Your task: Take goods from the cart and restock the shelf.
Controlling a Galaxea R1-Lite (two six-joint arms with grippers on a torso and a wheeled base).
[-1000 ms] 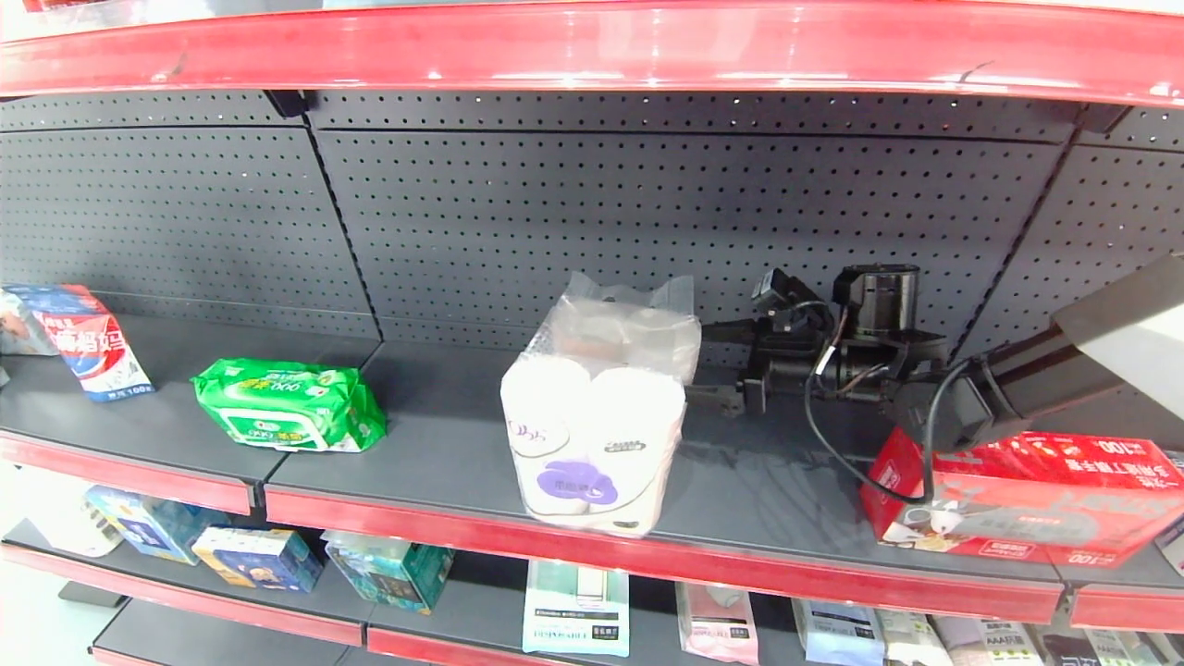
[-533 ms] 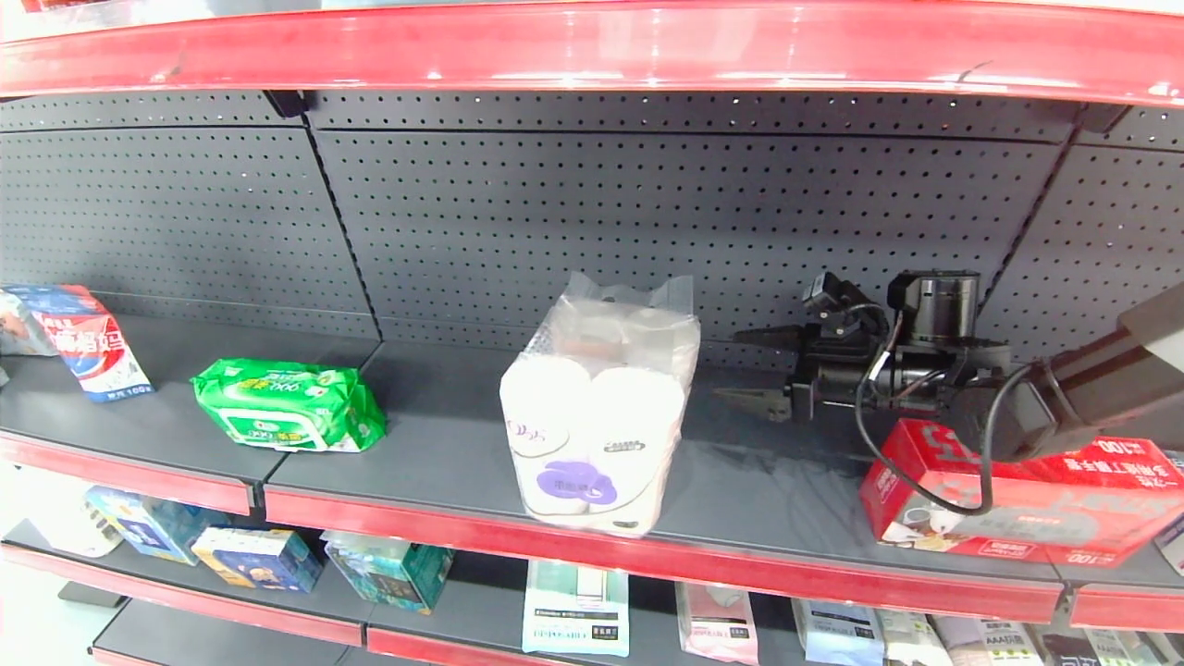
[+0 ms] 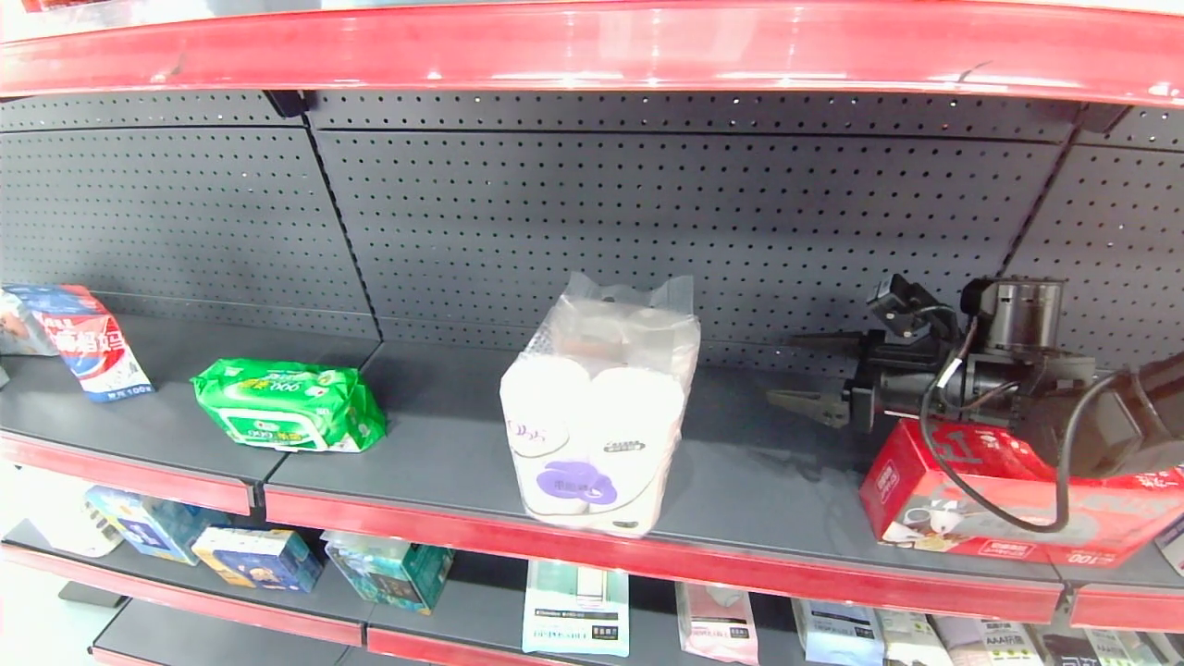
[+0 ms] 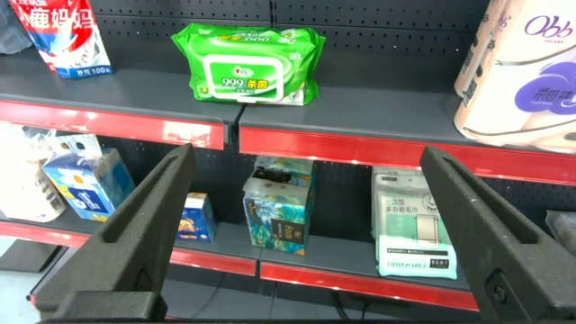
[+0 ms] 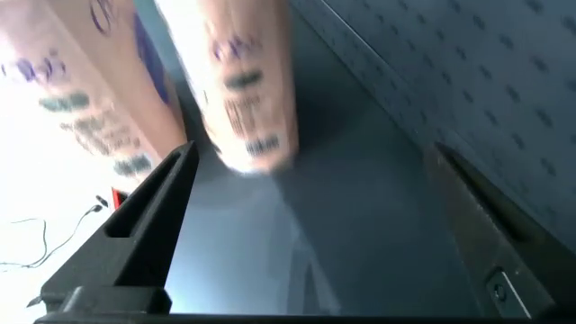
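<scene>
A clear-wrapped pack of white toilet rolls [image 3: 599,407] stands upright on the grey middle shelf [image 3: 444,444], near its front edge. My right gripper [image 3: 803,372] hovers over that shelf to the pack's right, open and holding nothing, well apart from the pack. The right wrist view looks past its fingers [image 5: 144,225] at the same toilet roll pack [image 5: 243,90]. My left gripper [image 4: 310,225] is open and holds nothing, lower down in front of the shelves; the toilet roll pack [image 4: 522,72] sits at that view's edge.
A green wet-wipe pack [image 3: 289,405] and a red-and-blue bag [image 3: 88,340] lie further left on the shelf. A red box [image 3: 1017,499] sits at the right, under my right arm. Lower shelves hold several small packs [image 3: 388,569]. A red-edged shelf [image 3: 592,46] hangs overhead.
My right gripper has drawn back to the right, away from the toilet roll pack, staying open. The pack stays where it stood.
</scene>
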